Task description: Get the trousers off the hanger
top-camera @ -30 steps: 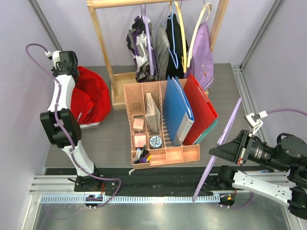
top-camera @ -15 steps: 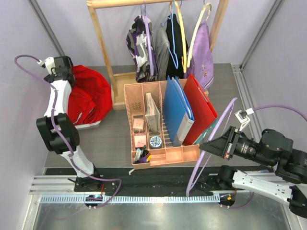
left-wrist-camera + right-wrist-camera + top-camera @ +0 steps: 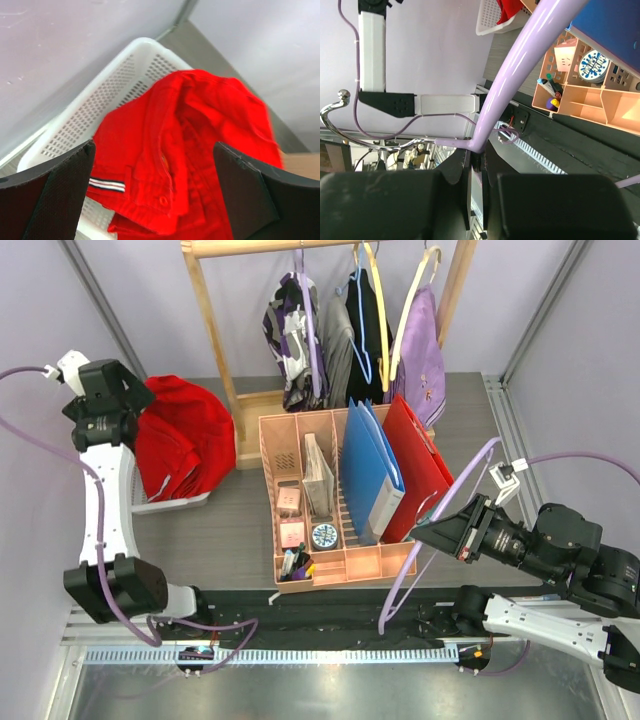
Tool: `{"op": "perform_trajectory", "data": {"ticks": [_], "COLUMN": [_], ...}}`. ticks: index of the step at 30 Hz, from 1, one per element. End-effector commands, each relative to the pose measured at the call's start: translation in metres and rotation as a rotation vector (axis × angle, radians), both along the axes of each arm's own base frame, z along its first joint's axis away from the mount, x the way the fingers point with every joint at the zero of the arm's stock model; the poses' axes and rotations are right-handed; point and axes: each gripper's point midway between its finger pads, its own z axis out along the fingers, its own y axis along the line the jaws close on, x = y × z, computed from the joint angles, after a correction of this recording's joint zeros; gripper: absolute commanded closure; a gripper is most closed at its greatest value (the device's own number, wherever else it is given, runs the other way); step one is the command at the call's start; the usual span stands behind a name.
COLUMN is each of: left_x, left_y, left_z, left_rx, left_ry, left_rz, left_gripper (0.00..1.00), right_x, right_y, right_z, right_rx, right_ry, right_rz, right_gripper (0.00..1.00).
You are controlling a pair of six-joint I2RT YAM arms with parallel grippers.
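The red trousers (image 3: 185, 440) lie bunched in the white basket (image 3: 172, 503) at the left, free of any hanger. My left gripper (image 3: 128, 410) hovers just left of and above them, open. In the left wrist view the trousers (image 3: 185, 150) fill the gap between its spread fingers (image 3: 65, 175), which touch nothing, and the basket (image 3: 100, 100) lies underneath. My right gripper (image 3: 440, 533) at the near right is shut on the bare lavender hanger (image 3: 462, 483). In the right wrist view the hanger (image 3: 520, 65) bends into that gripper (image 3: 481, 155), its metal hook (image 3: 340, 97) pointing left.
A peach desk organiser (image 3: 345, 565) with blue and red folders (image 3: 385, 475) stands mid-table. Behind it a wooden rack (image 3: 215, 335) carries several hung garments (image 3: 355, 335) on yellow and blue hangers. Purple walls close in on both sides.
My left gripper has opened, let go of the trousers and drawn back up and to the left. My right arm has swung the hanger slightly left and lower.
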Motion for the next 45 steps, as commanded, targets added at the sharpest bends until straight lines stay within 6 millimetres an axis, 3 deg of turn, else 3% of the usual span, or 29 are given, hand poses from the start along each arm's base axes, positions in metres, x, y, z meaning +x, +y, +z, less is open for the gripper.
{"op": "perform_trajectory", "data": {"ticks": [1, 2, 5, 6, 7, 8, 9, 10, 12, 13, 15, 17, 18, 19, 25, 33, 38, 45], "left_x": [-0.011, -0.017, -0.016, -0.025, -0.025, -0.031, -0.043, -0.056, -0.072, -0.09, -0.109, -0.145, -0.156, -0.181, -0.252, -0.291, -0.298, -0.325], "left_y": [-0.027, -0.036, -0.1, -0.121, -0.164, -0.183, -0.209, -0.248, -0.28, -0.302, -0.317, -0.337, -0.343, -0.352, -0.395, -0.453, -0.466, -0.488], "left_z": [0.029, 0.04, 0.054, 0.057, 0.07, 0.074, 0.085, 0.083, 0.097, 0.103, 0.113, 0.124, 0.142, 0.152, 0.15, 0.13, 0.126, 0.125], "left_rx": [-0.042, -0.061, -0.151, -0.168, -0.186, -0.195, -0.199, -0.232, -0.287, -0.317, -0.345, -0.395, -0.393, -0.444, -0.486, -0.505, -0.521, -0.599], "left_ry": [-0.065, -0.103, -0.191, -0.221, -0.276, -0.301, -0.342, -0.343, -0.398, -0.412, -0.446, -0.504, -0.596, -0.634, -0.653, -0.549, -0.521, -0.495], "left_rz": [-0.124, -0.155, -0.416, -0.488, -0.64, -0.699, -0.779, -0.909, -1.024, -1.116, -1.194, -1.338, -1.402, -1.476, -1.787, -2.009, -2.028, -2.169], "left_gripper": [0.0, 0.0, 0.0, 0.02, 0.03, 0.03, 0.04, 0.04, 0.09, 0.1, 0.13, 0.13, 0.13, 0.13, 0.12, 0.11, 0.12, 0.12], "right_x": [0.005, 0.005, 0.006, 0.007, 0.008, 0.009, 0.009, 0.011, 0.012, 0.014, 0.016, 0.018, 0.018, 0.018, 0.019, 0.018, 0.016, 0.014], "right_y": [-0.003, -0.003, -0.003, -0.004, -0.004, -0.004, -0.005, -0.005, -0.007, -0.009, -0.011, -0.014, -0.015, -0.017, -0.021, -0.025, -0.025, -0.026], "right_z": [0.036, 0.036, 0.041, 0.042, 0.045, 0.045, 0.048, 0.048, 0.05, 0.05, 0.05, 0.051, 0.051, 0.052, 0.051, 0.054, 0.056, 0.059], "right_rx": [0.093, 0.095, 0.099, 0.099, 0.104, 0.104, 0.107, 0.106, 0.112, 0.116, 0.118, 0.121, 0.122, 0.127, 0.139, 0.16, 0.172, 0.178], "right_ry": [-0.067, -0.068, -0.07, -0.072, -0.076, -0.077, -0.077, -0.079, -0.079, -0.079, -0.08, -0.083, -0.085, -0.086, -0.082, -0.073, -0.066, -0.069], "right_rz": [-0.03, -0.031, -0.037, -0.04, -0.046, -0.052, -0.056, -0.066, -0.078, -0.093, -0.109, -0.126, -0.13, -0.135, -0.154, -0.161, -0.155, -0.149], "right_gripper": [0.99, 0.99, 0.99, 0.99, 0.99, 0.99, 0.99, 0.99, 0.99, 0.99, 0.99, 0.99, 0.99, 0.99, 0.99, 0.99, 0.99, 0.99]}}
